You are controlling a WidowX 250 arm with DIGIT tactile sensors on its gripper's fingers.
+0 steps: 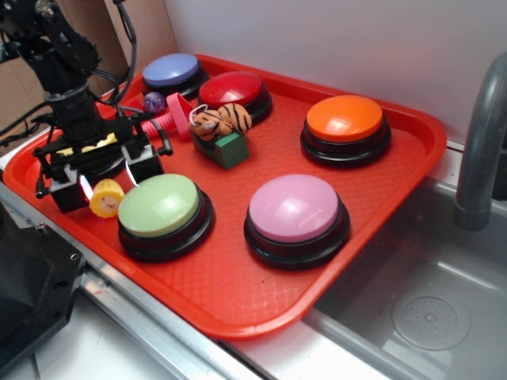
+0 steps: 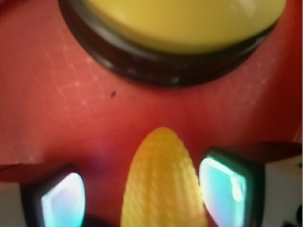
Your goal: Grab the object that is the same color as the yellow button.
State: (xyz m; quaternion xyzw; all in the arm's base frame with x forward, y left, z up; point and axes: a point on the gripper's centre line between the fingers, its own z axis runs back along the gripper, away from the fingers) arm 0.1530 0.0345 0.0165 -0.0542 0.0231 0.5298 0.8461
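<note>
Surroundings, listed from the red tray [image 1: 261, 305] before me, which I take as my landmark.

Behind the tray: a plain white wall [image 1: 333, 39], evenly lit, with no shadow of note. At the tray's far-left corner: a brown cardboard-coloured panel [image 1: 83, 20].

Right of the tray: a grey metal sink basin [image 1: 444, 277], the tray's corner overhanging its rim; a round drain [image 1: 429, 321] in its floor; a grey curved faucet pipe [image 1: 479, 142] rising beside it.

Below the tray's near edge: a metal countertop rim [image 1: 142, 324], pale and reflective.
</note>
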